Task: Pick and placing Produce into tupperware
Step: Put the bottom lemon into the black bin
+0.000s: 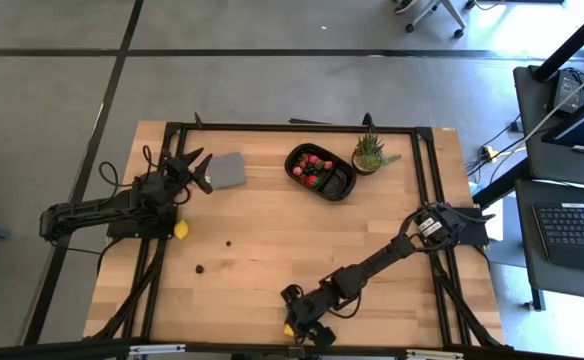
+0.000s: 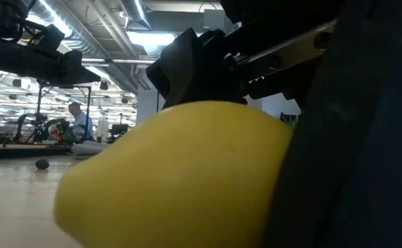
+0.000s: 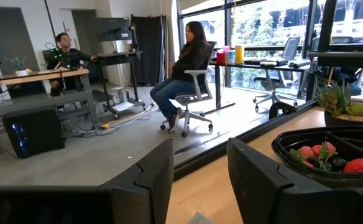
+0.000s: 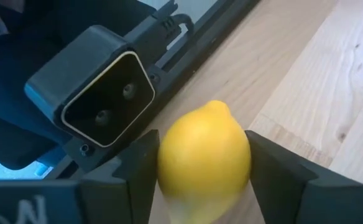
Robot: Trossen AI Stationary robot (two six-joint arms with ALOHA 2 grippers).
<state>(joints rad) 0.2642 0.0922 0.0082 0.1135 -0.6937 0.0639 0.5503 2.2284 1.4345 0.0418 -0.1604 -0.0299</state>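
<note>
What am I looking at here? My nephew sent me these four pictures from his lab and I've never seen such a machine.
It is a robot with two dark arms at a wooden table, each ending in a two-finger hand. One picture looks straight down from above; one looks level across the tabletop; the other two come from cameras on the arms' wrists. On the table lie a black tray holding red toy fruit, a small potted plant, a grey square piece, a lemon and some tiny dark berries. The right hand is at the near table edge with a second lemon between its fingers. The left hand waits by the grey piece, holding nothing.
</note>
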